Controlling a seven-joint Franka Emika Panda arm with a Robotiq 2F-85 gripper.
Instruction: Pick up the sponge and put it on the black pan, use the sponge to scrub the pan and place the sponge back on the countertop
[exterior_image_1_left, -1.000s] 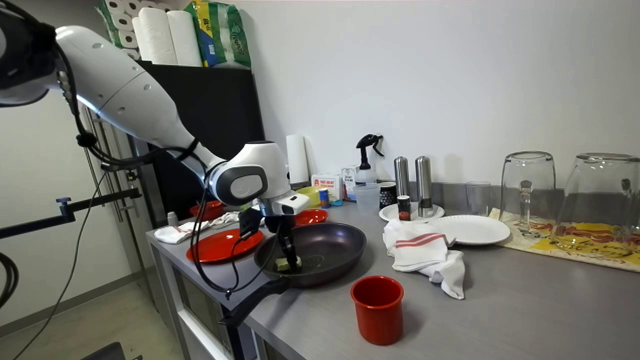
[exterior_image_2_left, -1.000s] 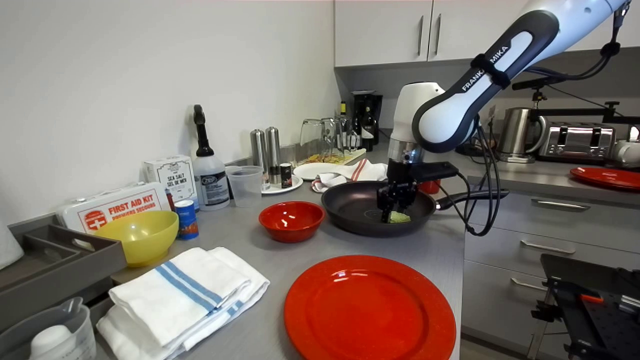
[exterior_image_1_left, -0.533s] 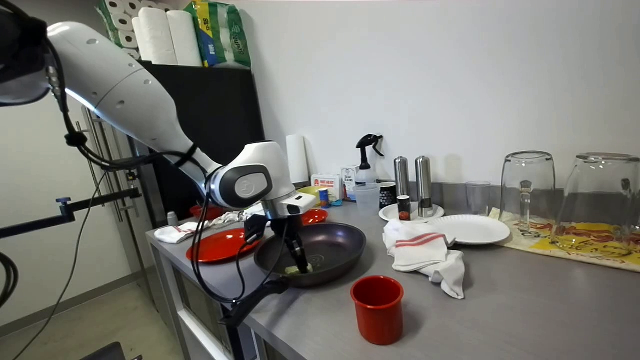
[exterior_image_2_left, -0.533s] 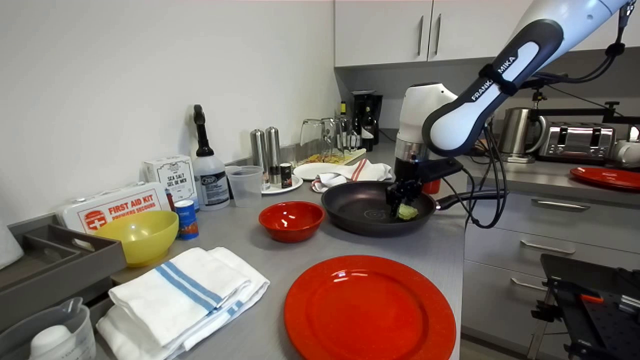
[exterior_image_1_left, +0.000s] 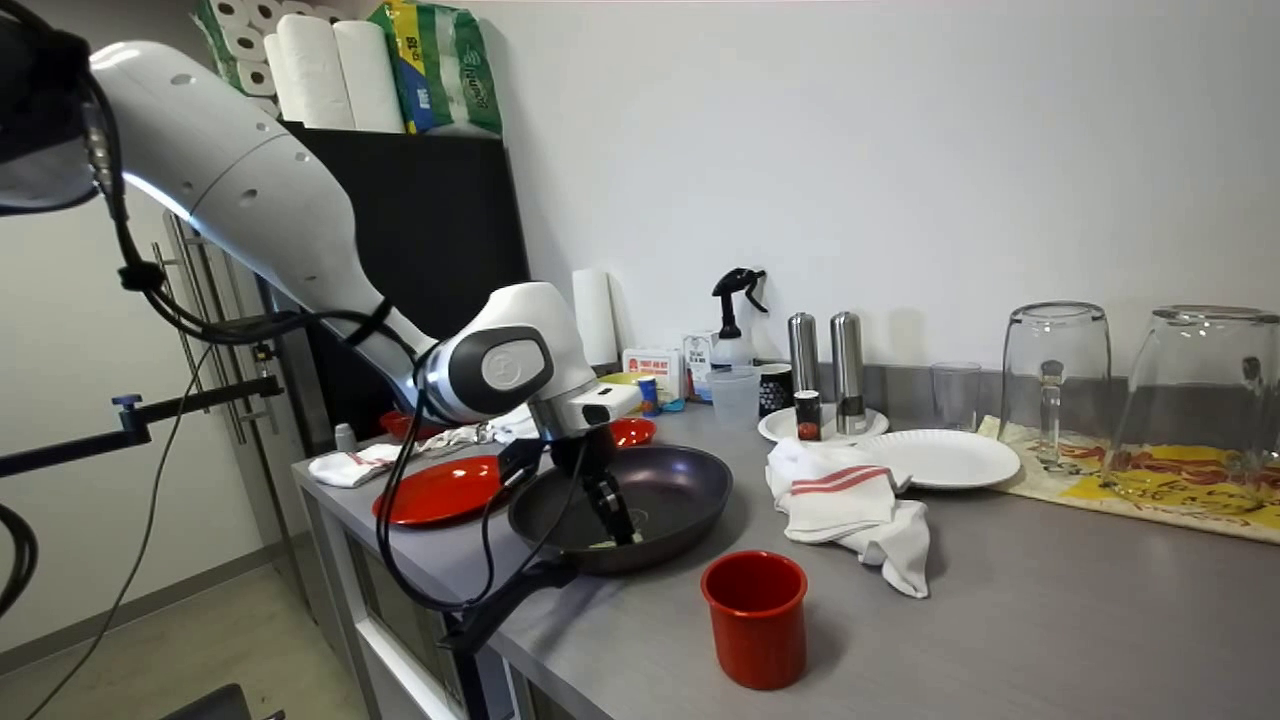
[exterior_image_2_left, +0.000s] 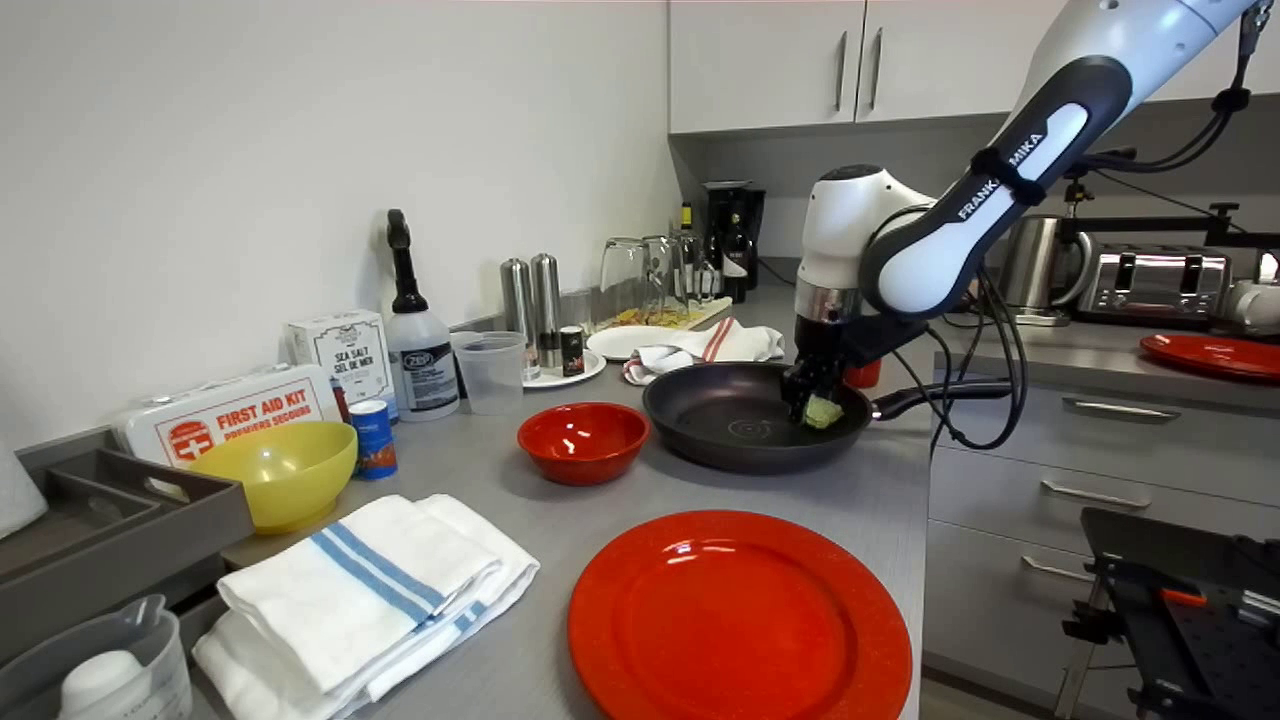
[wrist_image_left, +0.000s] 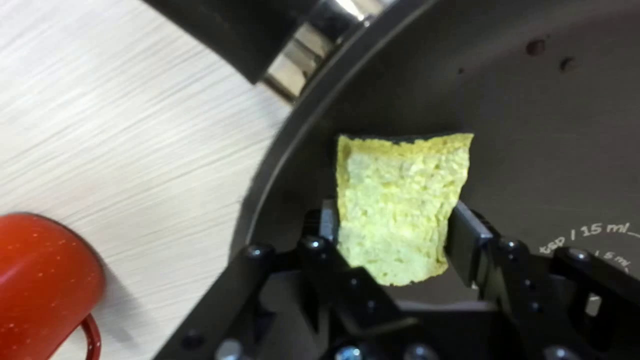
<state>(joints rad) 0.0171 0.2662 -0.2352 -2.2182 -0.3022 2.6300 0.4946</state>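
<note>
In the wrist view the yellow-green sponge (wrist_image_left: 402, 195) is pinched between my gripper's (wrist_image_left: 396, 227) two pads, its sides bowed in by the grip. It is inside the black pan (wrist_image_left: 525, 165), low down near the rim on the handle side; its underside is hidden. An exterior view shows the sponge (exterior_image_2_left: 823, 412) at the pan's (exterior_image_2_left: 705, 405) handle end, with the gripper (exterior_image_2_left: 808, 402) pointing down over it. Only a sliver shows past the gripper (exterior_image_1_left: 628, 532) from the opposite side. The pan (exterior_image_1_left: 690, 495) rests on the grey countertop (exterior_image_1_left: 960, 640), its handle over the edge.
A red mug (exterior_image_1_left: 755, 620) stands close to the pan. A white cloth with red stripes (exterior_image_1_left: 850, 500) lies beyond it. Beside the pan are a red bowl (exterior_image_2_left: 583, 443) and a red plate (exterior_image_2_left: 740, 620). Cables (exterior_image_2_left: 1000, 390) hang from the arm near the handle (exterior_image_2_left: 950, 392).
My gripper has slid to the right in both exterior views, carrying the sponge across the pan's inside and tilting a little more. The pan has stayed put.
</note>
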